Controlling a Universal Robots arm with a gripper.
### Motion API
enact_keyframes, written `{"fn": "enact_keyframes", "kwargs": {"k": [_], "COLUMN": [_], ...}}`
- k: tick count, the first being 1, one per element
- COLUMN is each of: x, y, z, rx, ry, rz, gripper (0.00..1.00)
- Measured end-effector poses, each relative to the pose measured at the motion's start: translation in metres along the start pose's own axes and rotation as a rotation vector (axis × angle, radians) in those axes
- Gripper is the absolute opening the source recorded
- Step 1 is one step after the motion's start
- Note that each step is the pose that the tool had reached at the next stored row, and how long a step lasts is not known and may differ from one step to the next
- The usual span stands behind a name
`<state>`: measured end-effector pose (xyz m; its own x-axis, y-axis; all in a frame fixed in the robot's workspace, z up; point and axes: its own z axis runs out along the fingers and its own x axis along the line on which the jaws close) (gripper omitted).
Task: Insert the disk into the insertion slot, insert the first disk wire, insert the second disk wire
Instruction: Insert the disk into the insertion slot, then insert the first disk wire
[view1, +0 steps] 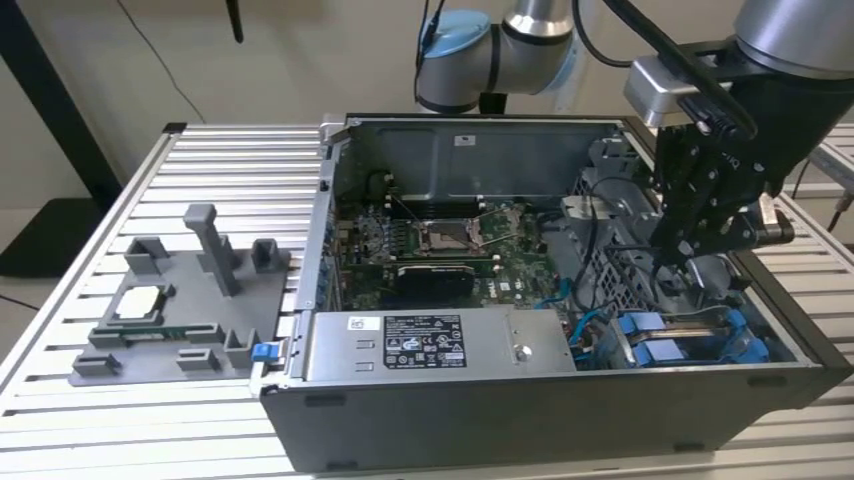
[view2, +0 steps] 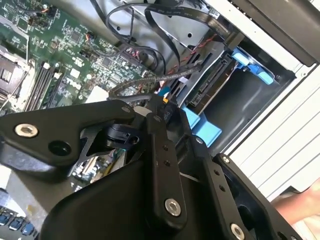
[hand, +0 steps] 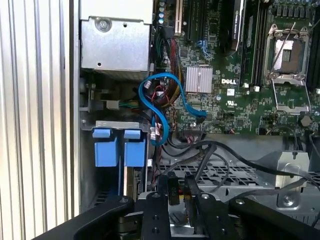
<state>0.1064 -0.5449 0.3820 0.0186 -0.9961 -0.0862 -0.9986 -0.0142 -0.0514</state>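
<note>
Your tool (view1: 697, 275) hangs inside the open computer case (view1: 534, 420) at the exterior view's right. Its fingers (hand: 170, 192) are drawn close together on the end of a black wire (hand: 207, 152). Just beside it, the disk (view1: 657, 352) sits in the insertion slot (view2: 250, 95), with the tabs of its blue frame showing at the bay's mouth. A blue cable (hand: 165, 95) loops near the motherboard (view1: 441, 240). On the slatted surface (view1: 160, 160), at the exterior view's left, a grey fixture (view1: 187, 300) stands well apart from the tool.
</note>
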Motion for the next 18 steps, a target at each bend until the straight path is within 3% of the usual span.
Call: {"fn": "enact_keyframes", "kwargs": {"k": [7,8,18], "x": [0.0000,0.0000,0.0000], "y": [0.0000,0.0000,0.0000], "z": [0.0002,0.0002,0.0001], "rx": [0.0026,0.0026,0.0031], "ry": [-0.0015,-0.0015,-0.0015], "rz": [0.000,0.000,0.000], "gripper": [1.00,0.00,0.00]}}
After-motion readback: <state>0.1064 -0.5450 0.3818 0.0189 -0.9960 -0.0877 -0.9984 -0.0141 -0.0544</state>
